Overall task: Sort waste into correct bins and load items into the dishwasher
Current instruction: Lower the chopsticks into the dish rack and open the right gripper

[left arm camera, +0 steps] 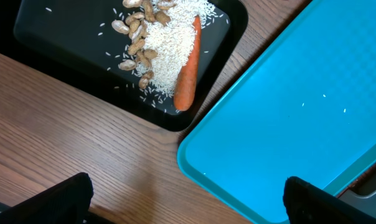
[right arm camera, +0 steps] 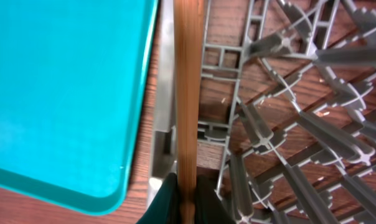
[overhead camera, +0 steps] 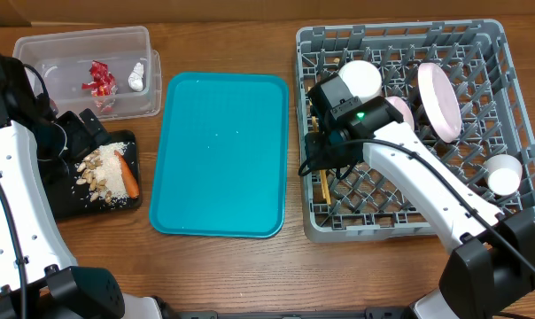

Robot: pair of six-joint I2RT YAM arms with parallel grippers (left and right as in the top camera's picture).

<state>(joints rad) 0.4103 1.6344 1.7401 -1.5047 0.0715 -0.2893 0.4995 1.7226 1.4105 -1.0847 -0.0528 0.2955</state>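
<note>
The grey dish rack (overhead camera: pixel 507 53) holds two white bowls (overhead camera: pixel 362 80) (overhead camera: pixel 400 113), a plate on edge (overhead camera: pixel 439 99) and a small cup (overhead camera: pixel 503 175). My right gripper (right arm camera: pixel 187 202) is shut on the wooden chopsticks (right arm camera: pixel 186 93), over the rack's left wall (right arm camera: pixel 222 59); they show in the overhead view (overhead camera: pixel 322 183). The black tray (overhead camera: pixel 73 199) holds the carrot (overhead camera: pixel 127 175), nut-shell scraps (overhead camera: pixel 92 168) and rice. The clear tub (overhead camera: pixel 37 49) holds the red wrapper (overhead camera: pixel 100 78) and the white wrapper (overhead camera: pixel 137 78). My left gripper (left arm camera: pixel 188 202) is open and empty above the table, near the carrot (left arm camera: pixel 186 68).
The flat teal tray (overhead camera: pixel 221 151) lies between the bins and the rack, bare of objects. It also shows in the left wrist view (left arm camera: pixel 287 106) and the right wrist view (right arm camera: pixel 63 93). Wooden table surface lies around everything.
</note>
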